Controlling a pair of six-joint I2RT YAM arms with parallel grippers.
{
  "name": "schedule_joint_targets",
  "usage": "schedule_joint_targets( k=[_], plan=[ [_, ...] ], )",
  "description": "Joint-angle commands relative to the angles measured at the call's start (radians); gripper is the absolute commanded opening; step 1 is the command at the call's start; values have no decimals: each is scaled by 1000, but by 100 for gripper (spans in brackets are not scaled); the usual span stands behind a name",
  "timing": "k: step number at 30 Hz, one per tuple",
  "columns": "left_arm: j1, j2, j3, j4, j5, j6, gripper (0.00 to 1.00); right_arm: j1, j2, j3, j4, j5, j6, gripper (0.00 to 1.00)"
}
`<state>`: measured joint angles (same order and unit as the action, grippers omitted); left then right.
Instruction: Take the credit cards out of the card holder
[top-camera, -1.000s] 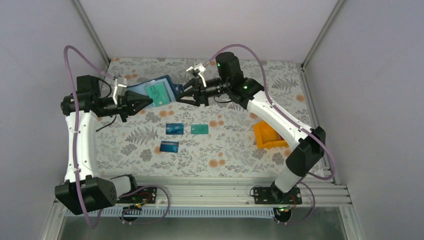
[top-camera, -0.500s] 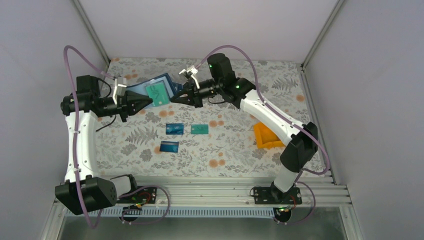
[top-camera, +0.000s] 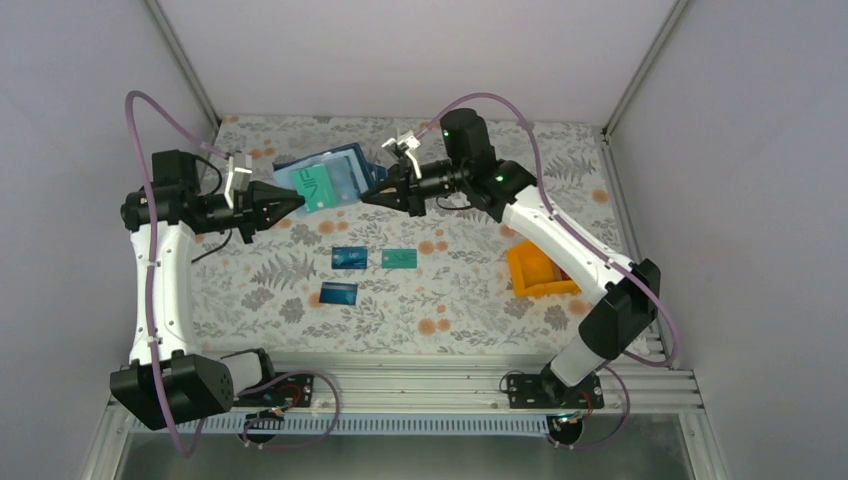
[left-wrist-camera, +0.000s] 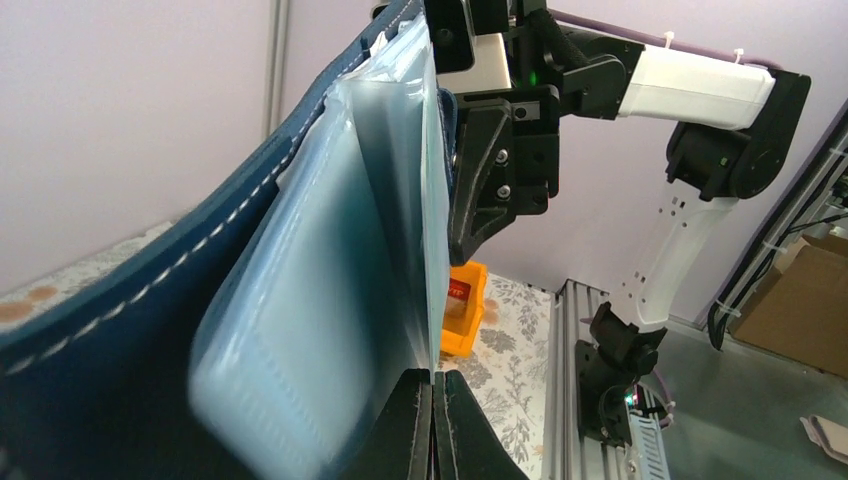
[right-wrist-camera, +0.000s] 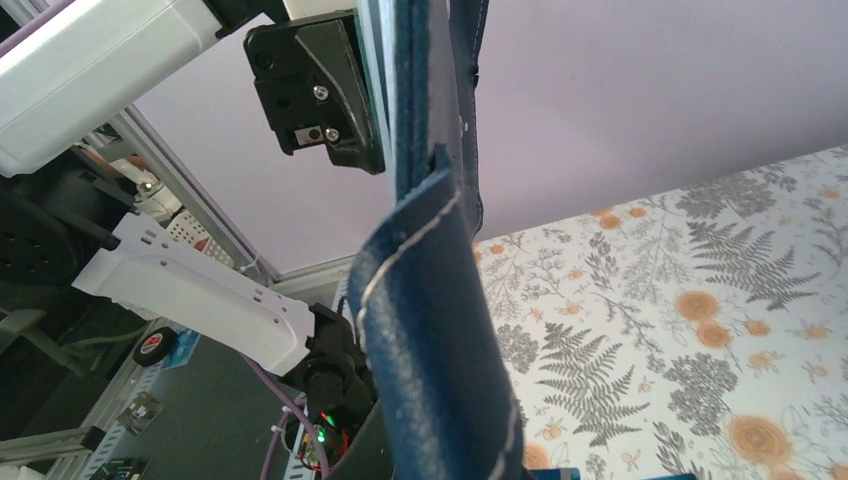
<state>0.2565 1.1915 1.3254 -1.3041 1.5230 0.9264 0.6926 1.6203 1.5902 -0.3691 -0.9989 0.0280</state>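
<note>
Above far surface (top-camera: 470, 300), grips holder (top-camera: 330, 178) and card aloft from both sides: left pincer (top-camera: 299, 203) clamped on teal card's edge, right pincer (top-camera: 366, 196) clamped on right end. Shows teal card (top-camera: 312, 186) inside; three cards (top-camera: 350, 257) below. Step, likely: drawing holder off teal card. Next: needs right to pull holder clear, left to keep card.
</note>
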Motion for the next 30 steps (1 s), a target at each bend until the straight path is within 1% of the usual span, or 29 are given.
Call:
schedule_joint_targets(
  k=[1, 10, 13, 15, 17, 19, 23, 27, 30],
  plan=[
    [12, -13, 6, 30, 27, 11, 2, -34, -62, -32, 2, -18, -20, 4],
    [28, -18, -1, 98, 6, -74, 2, -118, -102, -121, -58, -1, 29, 4],
    [32, -23, 0, 110, 2, -93, 2, -125, -101, -163, -114, -15, 54, 4],
    [34, -25, -1, 117, 2, -103, 2, -126, -97, -205, -145, -61, 73, 4],
    [35, -29, -9, 120, 1, -103, 2, -126, -84, -269, -178, -115, 105, 4],
    [35, -29, -17, 124, 0, -102, 2, -121, -72, -359, -183, -122, 164, 4],
    [34, -29, -19, 130, 0, -104, 2, -96, -69, -552, -116, -123, 271, 4],
    [35, -32, -25, 148, -7, -122, 2, -81, -43, -689, -108, -58, 312, 4],
    [35, -34, -31, 170, -12, -148, 2, -76, -23, -758, -166, -8, 276, 4]
  ],
)
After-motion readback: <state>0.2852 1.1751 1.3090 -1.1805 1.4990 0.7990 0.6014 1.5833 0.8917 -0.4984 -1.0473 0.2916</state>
